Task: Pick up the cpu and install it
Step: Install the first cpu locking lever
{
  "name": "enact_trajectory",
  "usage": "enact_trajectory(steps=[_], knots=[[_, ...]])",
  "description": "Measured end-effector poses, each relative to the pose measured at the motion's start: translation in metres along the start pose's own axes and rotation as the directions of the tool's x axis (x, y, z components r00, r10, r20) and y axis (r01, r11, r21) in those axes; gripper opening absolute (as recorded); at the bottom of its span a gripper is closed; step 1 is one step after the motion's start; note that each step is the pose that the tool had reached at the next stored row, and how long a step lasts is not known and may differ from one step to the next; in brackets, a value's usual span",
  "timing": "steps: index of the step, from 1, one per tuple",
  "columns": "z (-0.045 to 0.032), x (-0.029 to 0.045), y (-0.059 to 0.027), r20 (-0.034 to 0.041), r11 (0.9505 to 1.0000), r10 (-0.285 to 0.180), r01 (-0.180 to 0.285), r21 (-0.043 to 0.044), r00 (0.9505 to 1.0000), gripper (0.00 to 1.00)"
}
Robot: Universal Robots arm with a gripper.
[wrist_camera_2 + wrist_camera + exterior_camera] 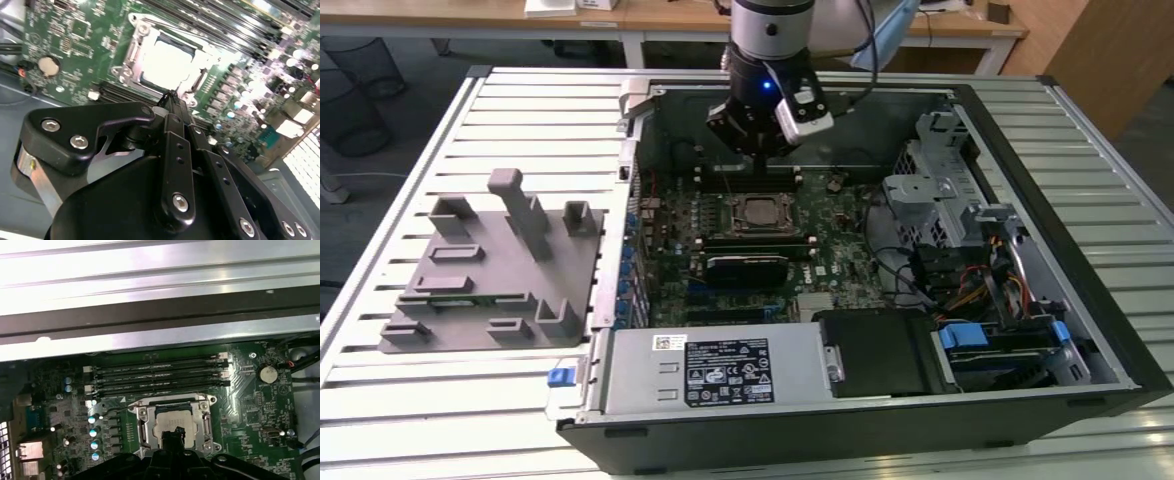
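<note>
Lying flat, face up, cpu (167, 424) square in socket frame (210, 427); tool (172, 100) clenched, empty, above.

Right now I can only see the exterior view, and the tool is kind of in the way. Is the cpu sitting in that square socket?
Observer: Yes. In the second wrist view the cpu, pale and silvery, lies inside the metal frame of the socket.
Operator: Is the tool touching it?
Observer: No. In the first wrist view the tip of the tool overlaps the cpu's edge, so it is right over that spot.
Operator: What's hiding behind the tool?
Observer: The middle of the long memory slots, just past the cpu socket.
</note>
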State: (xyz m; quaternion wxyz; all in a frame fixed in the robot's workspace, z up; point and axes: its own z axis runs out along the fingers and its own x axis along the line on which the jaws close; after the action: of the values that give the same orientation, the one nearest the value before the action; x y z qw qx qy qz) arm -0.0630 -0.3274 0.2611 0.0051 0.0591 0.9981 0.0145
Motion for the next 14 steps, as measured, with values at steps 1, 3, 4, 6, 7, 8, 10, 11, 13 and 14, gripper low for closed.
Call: enact_trajectory(steps=[1,3,4,6,7,8,10,11,13,14], knots=[[0.0,0.0028,-0.0003,0.0,1.0,0.0,0.0,0.0001,1.0,0.11],[-0.0001,0.0084,-0.001,0.0,1.0,0.0,0.0,0.0,1.0,0.11],[-0.0001,0.0107,-0.0013,0.0,1.0,0.0,0.0,0.0,1.0,0.11],[-0.0002,0.0142,-0.0017,0.0,1.0,0.0,0.0,0.0,1.0,0.11],[-0.0002,0.0155,-0.0018,0.0,1.0,0.0,0.0,0.0001,1.0,0.11],[-0.0002,0.0168,-0.002,0.0,1.0,0.0,0.0,0.0001,1.0,0.11],[-0.0002,0.0198,-0.0023,0.0001,1.0,0.0,0.0,0.0,1.0,0.11],[-0.0002,0.0213,-0.0025,0.0001,1.0,-0.001,0.001,0.0,1.0,0.11],[-0.0003,0.0258,-0.0031,0.0004,1.0,-0.001,0.001,0.0,1.0,0.11],[-0.0003,0.0284,-0.0034,0.0006,1.0,-0.001,0.001,0.0,1.0,0.11]])
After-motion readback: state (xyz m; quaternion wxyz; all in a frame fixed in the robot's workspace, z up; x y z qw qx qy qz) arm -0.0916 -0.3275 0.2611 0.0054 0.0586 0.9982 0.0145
